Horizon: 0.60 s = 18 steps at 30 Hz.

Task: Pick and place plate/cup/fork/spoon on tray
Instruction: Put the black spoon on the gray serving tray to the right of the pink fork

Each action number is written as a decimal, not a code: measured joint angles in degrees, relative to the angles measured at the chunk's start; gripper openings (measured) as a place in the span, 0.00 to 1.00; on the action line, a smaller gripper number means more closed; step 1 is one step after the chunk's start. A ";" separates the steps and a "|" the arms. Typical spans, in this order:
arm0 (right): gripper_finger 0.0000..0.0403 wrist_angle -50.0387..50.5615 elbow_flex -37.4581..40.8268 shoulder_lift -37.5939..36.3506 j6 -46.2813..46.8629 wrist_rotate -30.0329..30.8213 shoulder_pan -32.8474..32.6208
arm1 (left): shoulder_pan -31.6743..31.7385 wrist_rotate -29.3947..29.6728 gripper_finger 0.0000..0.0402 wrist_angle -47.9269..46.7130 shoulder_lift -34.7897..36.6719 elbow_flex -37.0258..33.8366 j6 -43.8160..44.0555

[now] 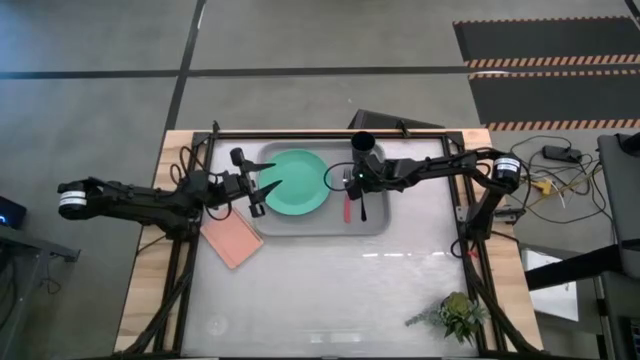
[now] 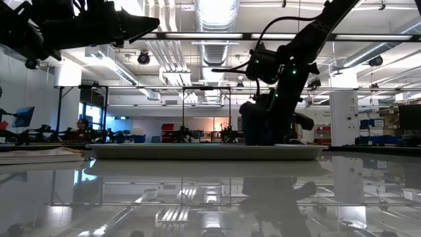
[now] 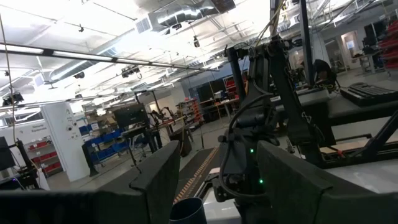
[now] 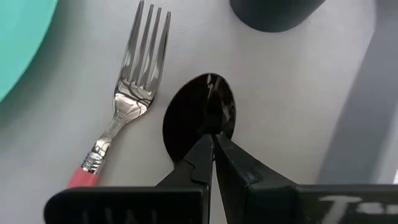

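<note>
1. High view: the plate [image 1: 296,182], cup [image 1: 362,143] and fork [image 1: 347,207] already sit on the tray [image 1: 375,225]; the right gripper [image 1: 356,181] reaches over it, the left gripper [image 1: 268,177] spread wide at the plate's edge.
2. Right wrist view: fingers pinched onto the spoon [image 4: 200,118], beside the fork [image 4: 127,99]; probably only release remains.

Spoon [image 4: 200,118]: all-dark, oval bowl just past right gripper [image 4: 211,155] fingertips, which are pinched together on it. Fork [image 4: 127,99], pink handle, silver tines, flat beside spoon. Mint plate [image 4: 15,43] beyond fork. Black cup [image 4: 273,12] ahead of fingertips. All on grey tray [image 1: 300,225].
</note>
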<state>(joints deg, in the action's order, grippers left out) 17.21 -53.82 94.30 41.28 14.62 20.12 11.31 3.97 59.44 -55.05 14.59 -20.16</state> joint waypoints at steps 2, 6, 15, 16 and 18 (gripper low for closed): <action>0.02 -0.02 -0.13 -0.01 0.02 0.02 0.01 | -0.02 0.00 0.49 0.00 0.00 0.00 0.00; 0.02 -0.09 -0.15 -0.02 0.11 0.26 0.02 | -0.02 0.00 0.49 -0.02 0.00 0.00 0.00; 0.02 -3.19 -0.15 1.10 0.66 0.45 -0.11 | -0.02 0.00 0.49 -0.02 0.00 0.00 0.00; 0.02 -3.17 -0.15 1.21 0.62 0.46 -0.11 | -0.01 0.00 0.49 -0.04 0.00 0.00 0.00; 0.02 -3.19 -0.15 1.45 0.22 0.47 -0.11 | -0.02 0.00 0.49 -0.02 0.00 0.00 0.00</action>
<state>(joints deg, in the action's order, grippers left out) 14.03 -53.97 95.75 41.50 15.09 20.01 11.29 3.97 59.42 -55.05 14.59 -20.16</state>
